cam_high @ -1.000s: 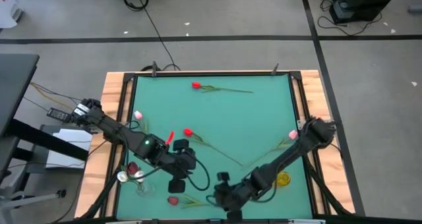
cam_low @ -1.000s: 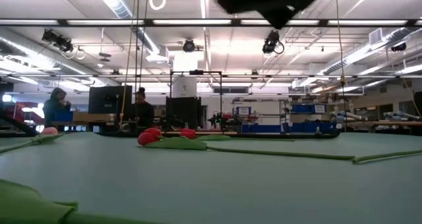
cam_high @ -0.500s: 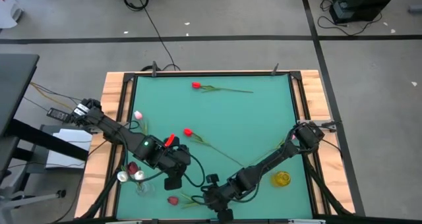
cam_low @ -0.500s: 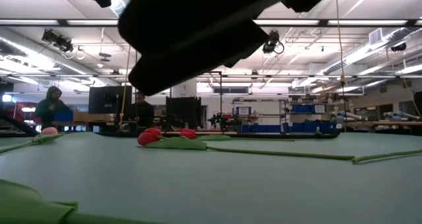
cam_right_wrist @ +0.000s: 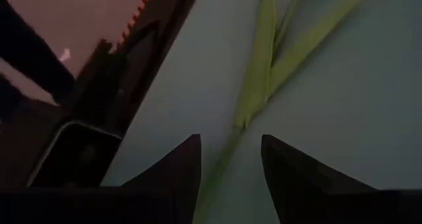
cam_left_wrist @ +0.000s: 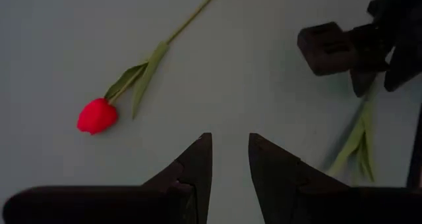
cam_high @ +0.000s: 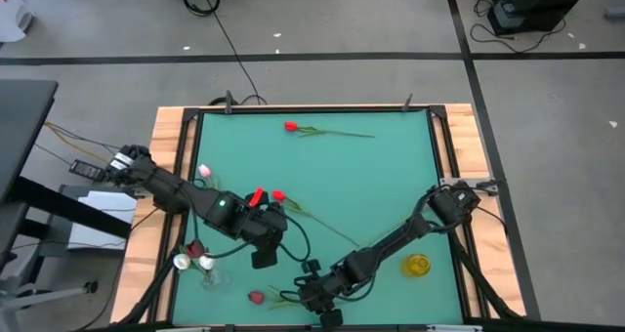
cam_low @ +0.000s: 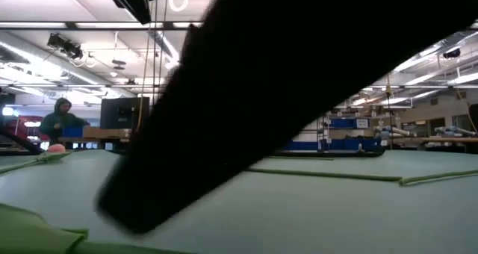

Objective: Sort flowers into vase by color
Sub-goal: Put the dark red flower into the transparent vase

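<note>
The surface (cam_high: 371, 176) is matt green with a bare wooden rim (cam_high: 168, 146). The tulip (cam_left_wrist: 97, 115) looks like smooth cloth. The tool fingers (cam_left_wrist: 198, 165) are matt black.

Overhead view: bright, even, shadows faint.
Low view: ceiling strip lights (cam_low: 142, 7) glare; a blurred, unlit arm (cam_low: 299, 82) blocks the middle.
Wrist views: dim; near fingers (cam_left_wrist: 198, 168) dark and soft-edged.
</note>
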`<state>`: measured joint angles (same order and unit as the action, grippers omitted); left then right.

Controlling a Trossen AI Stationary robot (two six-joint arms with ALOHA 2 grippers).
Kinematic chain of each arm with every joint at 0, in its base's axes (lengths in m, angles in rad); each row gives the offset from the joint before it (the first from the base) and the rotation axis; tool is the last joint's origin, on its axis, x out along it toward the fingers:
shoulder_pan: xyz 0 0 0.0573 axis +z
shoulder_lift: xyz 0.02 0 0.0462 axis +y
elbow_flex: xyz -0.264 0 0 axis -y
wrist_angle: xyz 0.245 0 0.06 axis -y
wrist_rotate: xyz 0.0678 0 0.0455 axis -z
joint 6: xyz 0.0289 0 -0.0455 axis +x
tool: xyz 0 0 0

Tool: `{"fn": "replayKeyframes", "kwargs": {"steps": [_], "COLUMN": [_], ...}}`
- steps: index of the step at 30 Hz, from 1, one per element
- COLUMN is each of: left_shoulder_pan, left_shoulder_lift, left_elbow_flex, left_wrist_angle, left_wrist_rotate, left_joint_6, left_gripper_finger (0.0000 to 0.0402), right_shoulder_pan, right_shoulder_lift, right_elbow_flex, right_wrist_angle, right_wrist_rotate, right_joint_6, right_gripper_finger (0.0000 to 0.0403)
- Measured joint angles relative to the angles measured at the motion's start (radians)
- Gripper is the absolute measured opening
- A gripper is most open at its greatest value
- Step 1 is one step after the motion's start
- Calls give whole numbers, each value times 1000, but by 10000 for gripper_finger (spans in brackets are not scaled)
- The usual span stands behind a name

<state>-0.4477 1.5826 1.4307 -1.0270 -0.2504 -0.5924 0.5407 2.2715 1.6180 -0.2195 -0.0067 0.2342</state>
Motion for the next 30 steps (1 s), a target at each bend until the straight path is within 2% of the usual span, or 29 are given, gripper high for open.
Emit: {"fn": "replayKeyframes", "kwargs": {"steps": [9,12,17,22,24,30], "left_shoulder_pan": [36,44,48,47,47,47], "left_shoulder_lift": [0,0,0,-2,-6,-78], "left_elbow_flex": [0,0,0,0,0,0], "left_wrist_angle": [-10,-11,-13,-15,-20,-30], "left_wrist_rotate": [0,0,1,1,1,0], "left_joint_6": [9,10,-1,-28,-31,-80], "left_gripper_finger": [103,103,103,103,103,103], "right_shoulder_pan": [-4,1,-2,-14,-18,-57], "right_shoulder_lift": [58,59,52,46,35,-48], "right_elbow_flex": [6,8,5,3,0,-6], "right_wrist_angle": [65,30,0,4,5,-60], "right_wrist_rotate": [2,61,85,117,175,460], "right_joint_6": [34,30,92,257,311,469], "right_gripper_finger": [151,118,21,11,6,4]}}
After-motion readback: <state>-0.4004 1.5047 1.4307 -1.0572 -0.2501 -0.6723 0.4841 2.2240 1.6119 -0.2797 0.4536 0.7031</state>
